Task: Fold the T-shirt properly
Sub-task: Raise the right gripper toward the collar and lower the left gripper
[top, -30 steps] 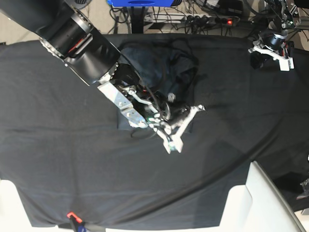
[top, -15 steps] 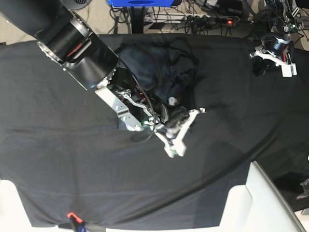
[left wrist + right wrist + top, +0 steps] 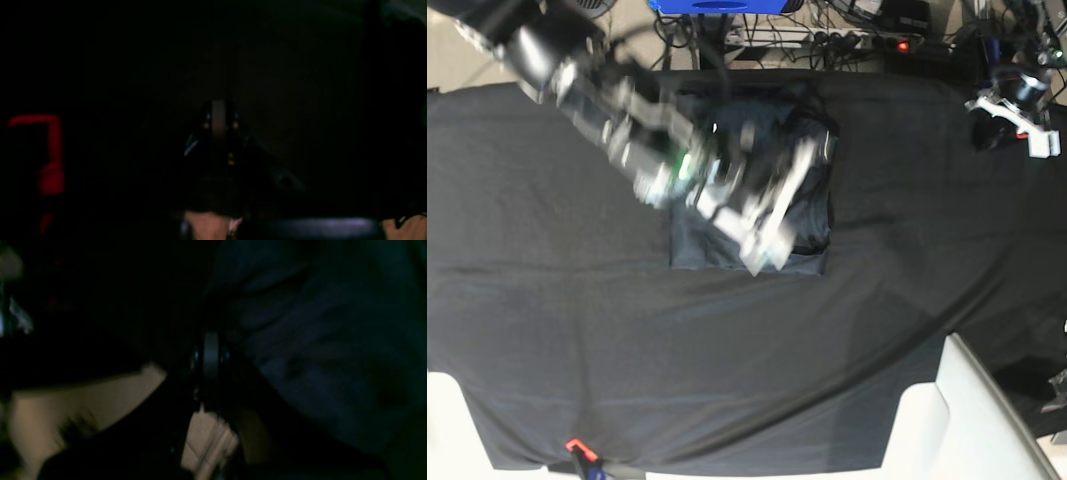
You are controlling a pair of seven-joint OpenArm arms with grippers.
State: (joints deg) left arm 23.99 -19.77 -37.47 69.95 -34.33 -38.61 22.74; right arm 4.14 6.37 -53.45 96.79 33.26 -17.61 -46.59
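Note:
The T-shirt (image 3: 695,245) lies as a dark charcoal folded rectangle at the far middle of the black table cloth (image 3: 547,300). Its top part is rumpled. My right gripper (image 3: 782,205) is motion-blurred above the shirt's right half. In the right wrist view its fingertips (image 3: 210,353) are pressed together, with wrinkled T-shirt fabric (image 3: 317,340) beyond them; nothing shows between them. My left gripper (image 3: 1012,110) hangs near the table's far right corner, away from the shirt. The left wrist view is very dark, but its gripper (image 3: 218,116) looks shut and empty.
A white panel (image 3: 967,415) rises at the near right and another white edge (image 3: 445,425) at the near left. A red clip (image 3: 575,446) sits on the cloth's front edge. Cables and a power strip (image 3: 867,40) lie behind the table.
My right arm has swung back and up, carrying its gripper from the shirt's near right corner to over the shirt's middle. The folded shirt's front edge now shows. The left gripper has drifted slightly right.

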